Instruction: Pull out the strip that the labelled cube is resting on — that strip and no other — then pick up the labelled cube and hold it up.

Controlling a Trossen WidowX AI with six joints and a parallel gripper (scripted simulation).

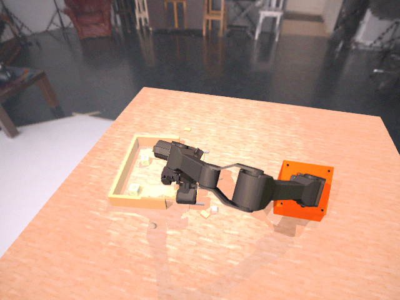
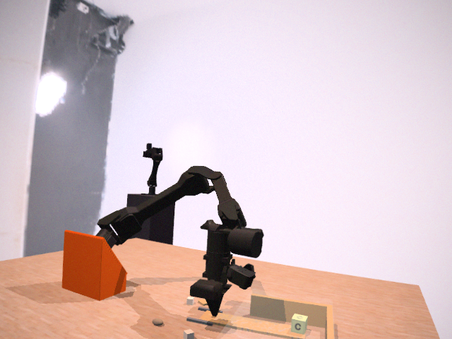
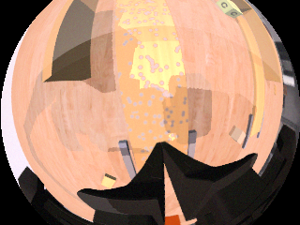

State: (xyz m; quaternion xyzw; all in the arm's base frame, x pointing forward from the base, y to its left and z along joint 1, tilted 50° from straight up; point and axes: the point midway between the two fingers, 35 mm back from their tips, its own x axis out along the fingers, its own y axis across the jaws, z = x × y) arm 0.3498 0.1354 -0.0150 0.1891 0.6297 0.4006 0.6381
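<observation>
From where I'm standing, the end effector (image 1: 186,194) (image 2: 215,313) (image 3: 160,145) has its fingers drawn together with nothing between them, tips down over the near end of the speckled strip (image 1: 155,190) (image 2: 255,323) (image 3: 145,112); whether they touch it I can't tell. That end lies between two dark rails (image 2: 198,320) (image 3: 127,157), and the strip runs into a wooden frame (image 1: 137,201) (image 2: 268,307) (image 3: 259,94) on the tabletop. At its far end sits a pale green cube (image 1: 134,189) (image 2: 299,323), marked C, which I take for the labelled one. A second cube (image 1: 144,159) (image 3: 229,7) also shows letters, so the choice wants care.

The strip looks thin, stiff and light, awkward to pinch from above; I'd press on its bare end and drag it straight between the rails, slowly, lest the cube ride along. The cube looks light and firm, best gripped later by two opposite side faces
</observation>
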